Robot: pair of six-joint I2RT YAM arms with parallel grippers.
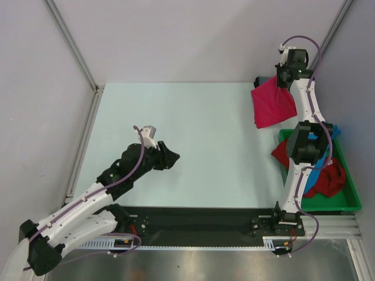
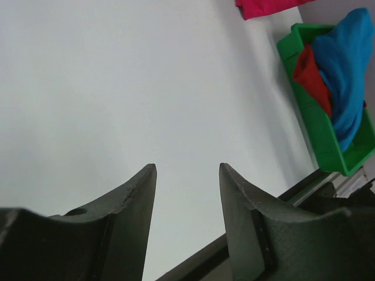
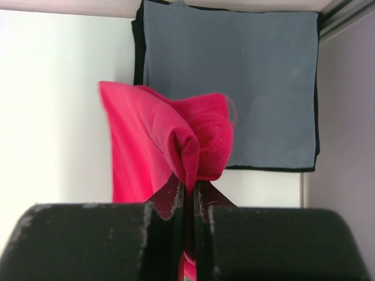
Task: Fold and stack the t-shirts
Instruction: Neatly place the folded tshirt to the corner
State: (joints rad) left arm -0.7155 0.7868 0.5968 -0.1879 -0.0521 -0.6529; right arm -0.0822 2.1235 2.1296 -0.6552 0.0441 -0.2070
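My right gripper [image 1: 280, 78] is at the far right corner, shut on the bright pink-red t-shirt [image 1: 272, 104], which hangs from it above the table. In the right wrist view the cloth [image 3: 170, 134] bunches over the closed fingers [image 3: 176, 196]. A folded grey-blue t-shirt [image 3: 234, 82] lies flat below it in the corner; only its edge [image 1: 259, 79] shows from above. A bright blue t-shirt [image 1: 316, 173] and a darker red one [image 1: 325, 181] lie crumpled in the green tray [image 1: 350, 202]. My left gripper [image 1: 170, 158] is open and empty over the table's middle left.
The green tray stands at the near right beside the right arm's base and also shows in the left wrist view [image 2: 325, 134]. Metal frame posts [image 1: 70, 44] rise at the far corners. A black strip [image 1: 193, 221] runs along the near edge.
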